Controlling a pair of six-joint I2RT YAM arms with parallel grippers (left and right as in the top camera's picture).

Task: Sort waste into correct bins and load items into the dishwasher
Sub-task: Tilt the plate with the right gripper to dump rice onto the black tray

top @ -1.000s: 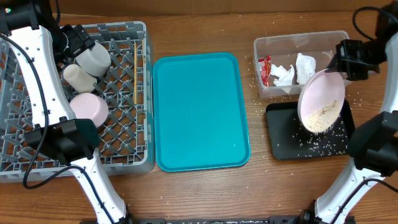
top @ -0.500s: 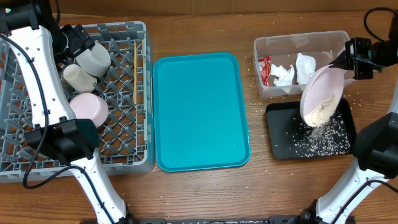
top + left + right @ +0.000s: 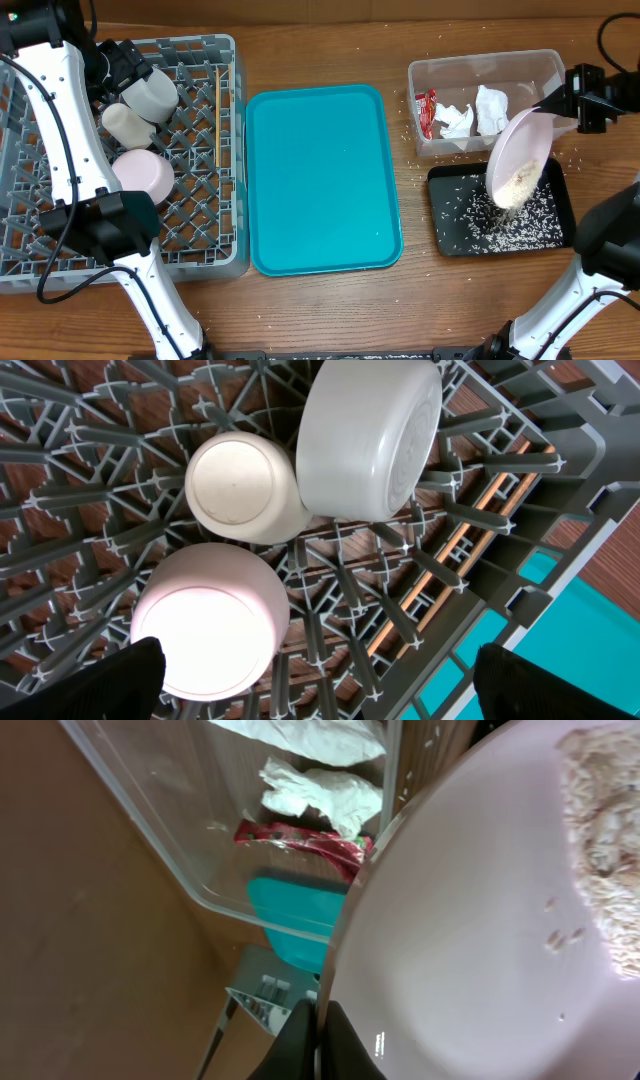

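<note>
Right gripper (image 3: 552, 100) is clamped on the top rim of the plate (image 3: 520, 160); in the wrist view we see its fingers (image 3: 318, 1038) pinched together on the plate's edge. Plate is tipped steeply, lower edge over the black tray (image 3: 440, 240), w/ a clump of rice (image 3: 514, 186) at its low end. More grains lie spread across the tray floor, and some are scattered on the table (image 3: 420, 300) around the tray & beside the clear tub (image 3: 480, 58).

The tub sits just behind the black tray. Inside we see two crumpled napkins (image 3: 458, 120) and, at the left end, the red-and-white wrapper (image 3: 427, 112).

Left gripper (image 3: 322, 685) is spread wide, holding nothing, hovering over the grey rack (image 3: 200, 230) at table left. Below it: two cups (image 3: 240, 485) touching each other, w/ the bowl (image 3: 210, 622) just beside them, all bases toward the wrist cam. Chopsticks (image 3: 217, 115) lie in the rack near its right wall, apart from the crockery.

Teal tray (image 3: 320, 180) sits btw rack and bins.
</note>
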